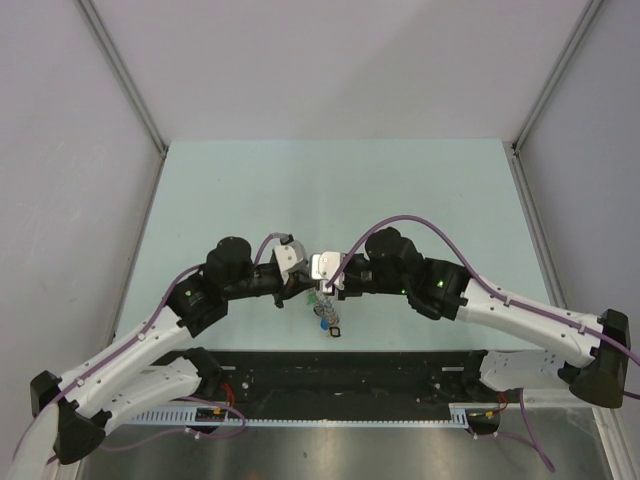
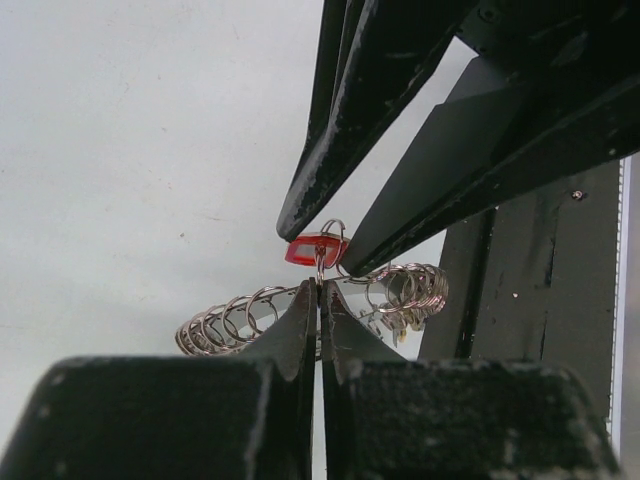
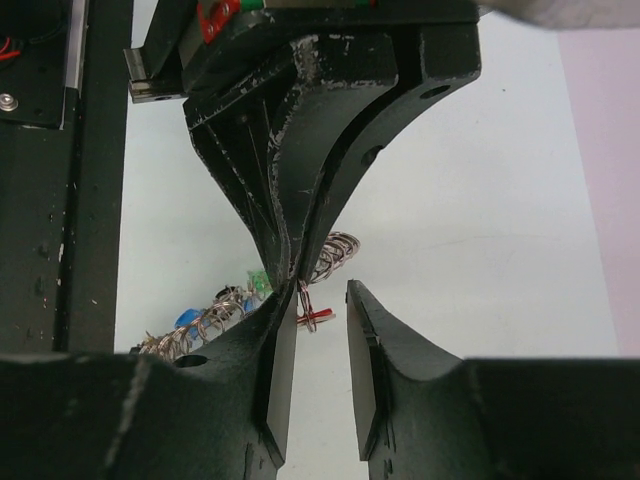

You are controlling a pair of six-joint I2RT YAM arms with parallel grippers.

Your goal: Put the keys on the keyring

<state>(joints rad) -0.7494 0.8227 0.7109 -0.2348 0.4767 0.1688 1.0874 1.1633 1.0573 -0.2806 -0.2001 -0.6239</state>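
Note:
The keyring, a grey ring fringed with small silver rings and green, blue and black tags, shows in the right wrist view and hangs below the meeting grippers in the top view. My left gripper is shut on it; it also shows in the top view and the right wrist view. The key with the red tag sticks out by its small split ring right at that pinch. My right gripper is open, its fingers either side of the red tag without touching it.
The pale green table stretches beyond the grippers. A black base rail runs along the near edge, close in front of the keyring. Grey walls close in both sides and the back.

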